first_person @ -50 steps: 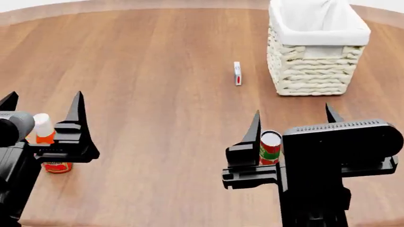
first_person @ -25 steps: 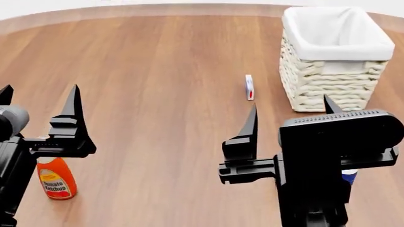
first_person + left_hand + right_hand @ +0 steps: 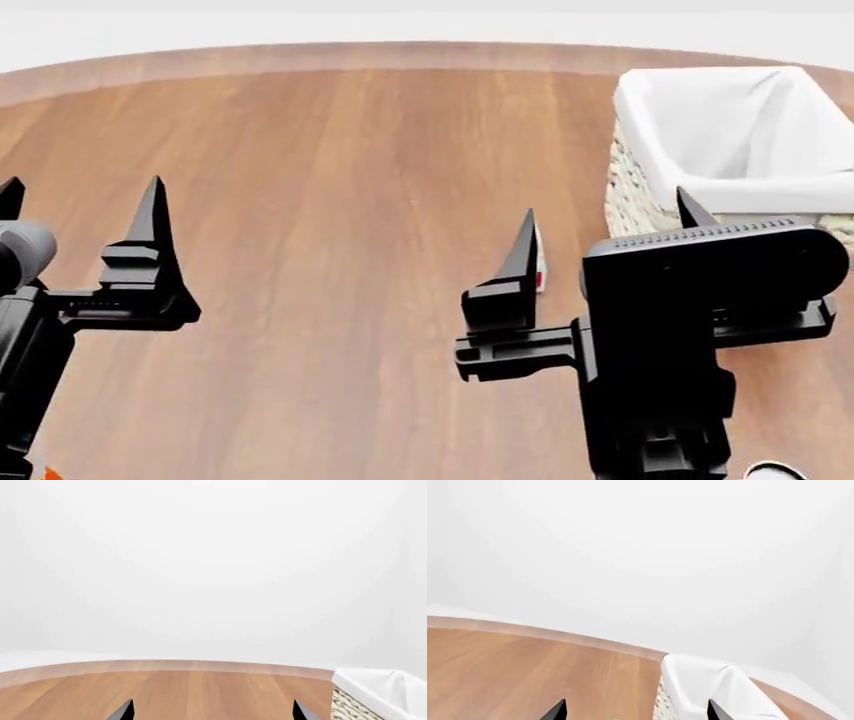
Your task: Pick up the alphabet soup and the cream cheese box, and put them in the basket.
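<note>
**Both arms up, nothing picked yet**

While both arms hang over the wooden table [image 3: 307, 180], neither holds anything. The left gripper [image 3: 74, 230] is spread wide, and so is the right gripper [image 3: 607, 225]. The basket [image 3: 747, 130] sits at the far right of the table, liner showing and nothing in it. The cream cheese box [image 3: 539, 268] peeks out right behind the right gripper's inner finger, just left of the basket. I can't make out the soup can for sure; a pale round bit [image 3: 774, 470] shows at the bottom edge.
</note>
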Tool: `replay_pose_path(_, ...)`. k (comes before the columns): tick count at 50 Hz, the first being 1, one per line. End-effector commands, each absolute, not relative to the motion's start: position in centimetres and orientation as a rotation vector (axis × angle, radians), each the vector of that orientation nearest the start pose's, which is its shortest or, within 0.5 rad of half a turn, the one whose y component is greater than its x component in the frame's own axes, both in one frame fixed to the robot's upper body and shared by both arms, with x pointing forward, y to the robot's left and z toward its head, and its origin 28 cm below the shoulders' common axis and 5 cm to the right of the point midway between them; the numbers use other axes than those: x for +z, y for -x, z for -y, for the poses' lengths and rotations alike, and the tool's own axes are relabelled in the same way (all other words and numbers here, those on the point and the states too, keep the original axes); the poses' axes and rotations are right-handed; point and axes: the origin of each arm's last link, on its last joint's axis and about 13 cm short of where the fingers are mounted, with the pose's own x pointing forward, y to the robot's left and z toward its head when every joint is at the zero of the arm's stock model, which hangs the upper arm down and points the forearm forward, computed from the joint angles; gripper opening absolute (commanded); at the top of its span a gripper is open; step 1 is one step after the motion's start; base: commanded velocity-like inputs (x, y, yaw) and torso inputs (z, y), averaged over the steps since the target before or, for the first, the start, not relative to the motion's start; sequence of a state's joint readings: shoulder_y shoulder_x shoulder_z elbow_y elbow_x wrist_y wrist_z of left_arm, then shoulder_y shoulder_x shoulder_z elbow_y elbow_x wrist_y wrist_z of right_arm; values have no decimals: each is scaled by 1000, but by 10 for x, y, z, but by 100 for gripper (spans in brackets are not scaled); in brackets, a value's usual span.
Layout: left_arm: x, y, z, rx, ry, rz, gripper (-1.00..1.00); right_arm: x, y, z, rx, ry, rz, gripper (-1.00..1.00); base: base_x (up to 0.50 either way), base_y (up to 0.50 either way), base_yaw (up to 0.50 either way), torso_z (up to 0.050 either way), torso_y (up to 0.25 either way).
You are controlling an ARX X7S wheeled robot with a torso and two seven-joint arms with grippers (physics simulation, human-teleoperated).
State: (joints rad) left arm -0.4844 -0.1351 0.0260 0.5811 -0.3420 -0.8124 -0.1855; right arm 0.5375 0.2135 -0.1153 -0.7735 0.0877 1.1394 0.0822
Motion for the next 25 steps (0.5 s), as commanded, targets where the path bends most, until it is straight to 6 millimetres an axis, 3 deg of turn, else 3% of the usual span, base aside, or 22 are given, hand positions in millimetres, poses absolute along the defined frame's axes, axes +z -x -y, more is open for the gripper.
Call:
replay_pose_path(1, 191, -257, -206, -68, 88, 225, 100, 207, -237, 110, 14, 208, 158, 100, 500, 0, 0, 0, 0)
replay_pose_path(25, 193, -255, -206, -69, 85, 235, 100, 209, -237, 109, 21, 216, 160, 100, 500, 0, 0, 0, 1)
